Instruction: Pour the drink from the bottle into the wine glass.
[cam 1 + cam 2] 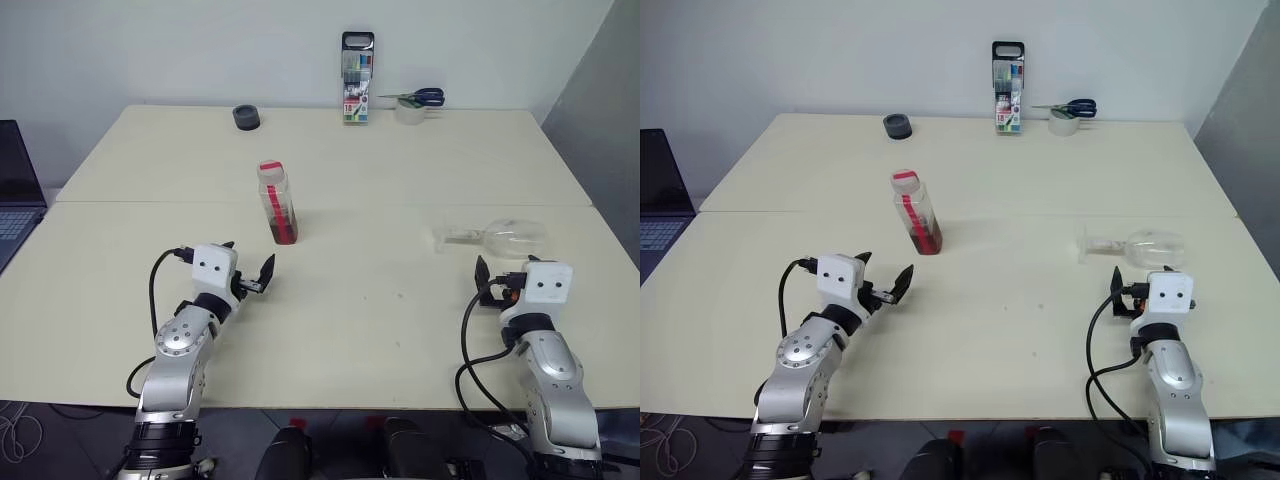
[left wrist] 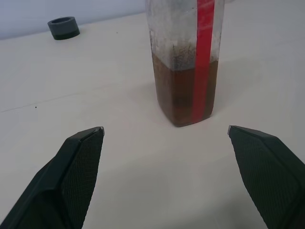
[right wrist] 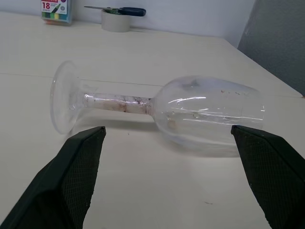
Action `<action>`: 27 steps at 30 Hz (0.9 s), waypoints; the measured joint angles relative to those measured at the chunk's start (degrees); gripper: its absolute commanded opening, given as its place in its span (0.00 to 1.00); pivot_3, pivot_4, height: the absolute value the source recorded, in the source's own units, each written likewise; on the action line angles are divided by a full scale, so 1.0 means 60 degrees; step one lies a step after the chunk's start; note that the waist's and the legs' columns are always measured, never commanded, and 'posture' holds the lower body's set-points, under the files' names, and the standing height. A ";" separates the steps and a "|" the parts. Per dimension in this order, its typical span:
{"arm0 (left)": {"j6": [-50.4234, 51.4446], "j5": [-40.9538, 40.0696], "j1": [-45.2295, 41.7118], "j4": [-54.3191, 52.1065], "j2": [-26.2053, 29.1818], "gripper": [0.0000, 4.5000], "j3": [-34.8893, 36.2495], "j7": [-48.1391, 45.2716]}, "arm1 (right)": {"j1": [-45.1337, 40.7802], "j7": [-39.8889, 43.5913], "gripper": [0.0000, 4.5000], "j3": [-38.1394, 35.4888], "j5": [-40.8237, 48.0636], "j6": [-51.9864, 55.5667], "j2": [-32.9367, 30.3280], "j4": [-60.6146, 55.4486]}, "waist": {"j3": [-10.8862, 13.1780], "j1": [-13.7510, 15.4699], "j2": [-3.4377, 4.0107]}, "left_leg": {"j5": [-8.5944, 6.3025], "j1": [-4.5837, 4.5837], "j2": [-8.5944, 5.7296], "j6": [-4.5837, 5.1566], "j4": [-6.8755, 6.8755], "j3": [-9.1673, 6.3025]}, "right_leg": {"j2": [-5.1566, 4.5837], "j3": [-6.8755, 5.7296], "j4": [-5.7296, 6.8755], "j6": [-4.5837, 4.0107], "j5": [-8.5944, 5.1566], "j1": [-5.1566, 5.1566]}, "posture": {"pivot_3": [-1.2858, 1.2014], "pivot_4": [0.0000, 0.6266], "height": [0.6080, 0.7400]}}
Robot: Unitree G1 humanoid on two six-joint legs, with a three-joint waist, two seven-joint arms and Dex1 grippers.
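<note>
Wine glass (image 3: 190, 112) lying sideways on worktop (image 1: 400, 330), at 12 o'clock of gaping right end effector (image 1: 487, 285); bottle (image 1: 277, 203) upright before spread left end effector (image 1: 250, 270). Best righted first, grasped by stem.

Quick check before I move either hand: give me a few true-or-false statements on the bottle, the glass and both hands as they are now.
1. The wine glass stands upright. False: it lies on its side on the table.
2. The bottle stands upright with its cap on. True.
3. The left hand grips the bottle. False: it is open, short of the bottle.
4. The right hand is open, facing the glass. True.
5. The drink fills the bottle to the cap. False: it fills only the lower part.
</note>
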 measured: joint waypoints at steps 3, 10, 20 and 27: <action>-0.0243 0.0003 -0.0001 0.0059 -0.0047 0.99 0.0001 0.0084 | -0.0013 0.0016 1.00 0.0000 0.0000 0.0001 0.0000 0.0000 | 0.0000 0.0001 0.0000 | 0.0000 0.0000 0.0000 0.0000 0.0000 0.0000 | 0.0000 0.0001 0.0000 0.0000 0.0000 0.0000 | 0.52 0.24 1.00; -0.0272 0.0010 0.0002 0.0146 -0.0060 0.99 -0.0011 0.0116 | -0.0017 0.0044 1.00 -0.0001 -0.0001 0.0003 -0.0022 0.0000 | 0.0000 0.0000 0.0000 | 0.0000 0.0000 0.0000 0.0000 0.0000 0.0001 | 0.0000 0.0000 0.0000 0.0000 0.0000 0.0000 | 0.52 0.24 1.00; -0.0254 0.0025 0.0004 0.0146 -0.0072 0.99 -0.0033 0.0125 | -0.0017 0.0096 1.00 -0.0001 -0.0001 0.0016 -0.0034 0.0000 | 0.0000 0.0000 0.0000 | 0.0000 0.0000 0.0000 0.0000 0.0000 0.0000 | 0.0000 0.0000 0.0001 0.0000 0.0000 0.0000 | 0.52 0.24 1.00; -0.0206 0.0026 0.0002 0.0145 -0.0072 0.99 -0.0031 0.0146 | -0.0030 0.0104 1.00 -0.0001 -0.0001 0.0028 -0.0034 0.0000 | 0.0000 0.0000 0.0000 | 0.0000 0.0000 0.0000 0.0000 0.0000 0.0001 | 0.0000 0.0000 0.0000 0.0000 0.0000 0.0000 | 0.52 0.24 1.00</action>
